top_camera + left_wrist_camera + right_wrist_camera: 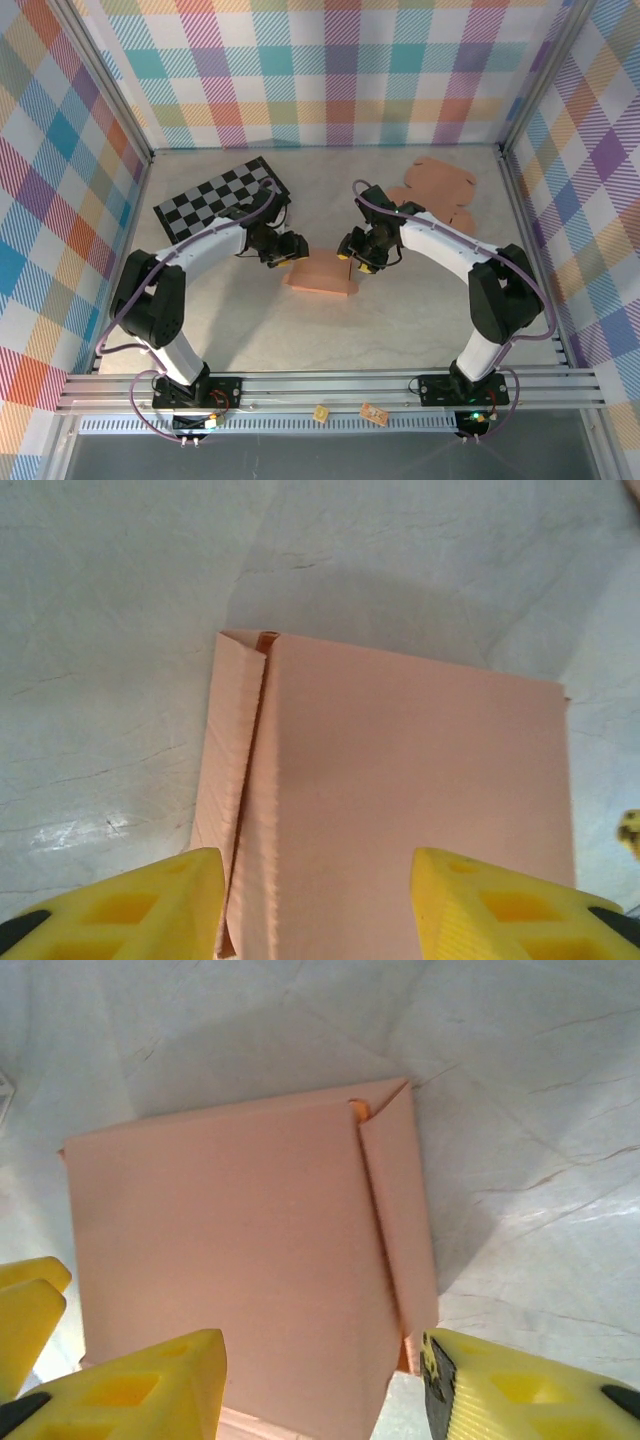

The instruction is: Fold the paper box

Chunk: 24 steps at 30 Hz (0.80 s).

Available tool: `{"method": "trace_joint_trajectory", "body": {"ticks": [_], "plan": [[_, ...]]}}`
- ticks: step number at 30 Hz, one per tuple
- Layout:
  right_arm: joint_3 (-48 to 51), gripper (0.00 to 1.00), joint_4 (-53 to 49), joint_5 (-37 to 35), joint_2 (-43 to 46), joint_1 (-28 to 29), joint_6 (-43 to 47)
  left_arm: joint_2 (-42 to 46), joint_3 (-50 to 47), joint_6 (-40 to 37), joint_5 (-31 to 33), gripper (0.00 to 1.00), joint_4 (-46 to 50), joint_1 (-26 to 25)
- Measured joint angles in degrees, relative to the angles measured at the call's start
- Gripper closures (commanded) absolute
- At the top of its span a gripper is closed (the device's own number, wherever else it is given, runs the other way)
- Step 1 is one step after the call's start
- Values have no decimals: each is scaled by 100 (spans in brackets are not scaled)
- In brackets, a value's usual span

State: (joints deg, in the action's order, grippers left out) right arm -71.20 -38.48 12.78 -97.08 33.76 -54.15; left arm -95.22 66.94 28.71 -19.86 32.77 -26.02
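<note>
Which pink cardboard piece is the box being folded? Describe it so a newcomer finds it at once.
On the table, look at the middle, where the left gripper and right gripper face each other. The box lies there, a closed pink slab with a flap folded along one edge. The other pink cardboard, rear right, is flat unfolded blanks.

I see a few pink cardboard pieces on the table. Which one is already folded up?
The paper box in the middle of the table: its panels are folded over into a raised shape. The pieces at the far right lie flat.
</note>
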Motion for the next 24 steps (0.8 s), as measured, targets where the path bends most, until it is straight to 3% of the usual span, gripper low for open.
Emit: {"method": "trace_joint_trajectory", "body": {"ticks": [9, 24], "plan": [[389, 41, 103, 341, 2, 2, 269, 68, -291, -52, -511, 47, -197, 236], [673, 49, 380, 426, -81, 2, 407, -22, -1073, -9, -715, 56, -920, 297]]}}
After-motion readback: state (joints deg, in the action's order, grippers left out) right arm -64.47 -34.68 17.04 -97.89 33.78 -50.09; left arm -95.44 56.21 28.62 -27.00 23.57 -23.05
